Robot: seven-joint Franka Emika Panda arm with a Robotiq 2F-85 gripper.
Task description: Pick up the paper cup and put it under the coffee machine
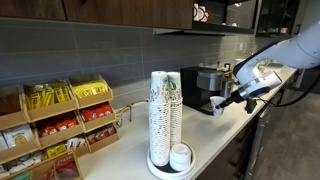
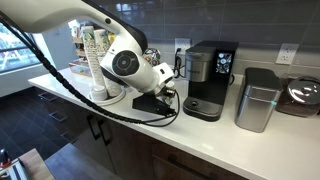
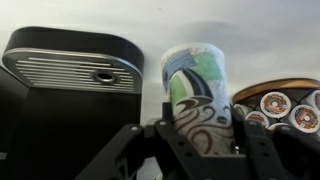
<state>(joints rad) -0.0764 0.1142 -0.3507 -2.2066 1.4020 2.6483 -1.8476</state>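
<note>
The claw point(image 3: 203, 122) pinches the paper cup point(image 3: 196, 80) by its side, beside the coffee machine point(image 3: 70, 75).

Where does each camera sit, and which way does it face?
Exterior view: at the counter's end, looking along it past cup stacks to the machine; arm and hand show.
Exterior view: before the counter, facing the wall and machine; arm crosses.
Wrist view: behind the hand, facing the cup.
All share the machine.

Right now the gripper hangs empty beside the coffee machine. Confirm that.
Not empty. The wrist view shows the gripper shut on the paper cup. The rest is right: it hangs beside the coffee machine.
</note>
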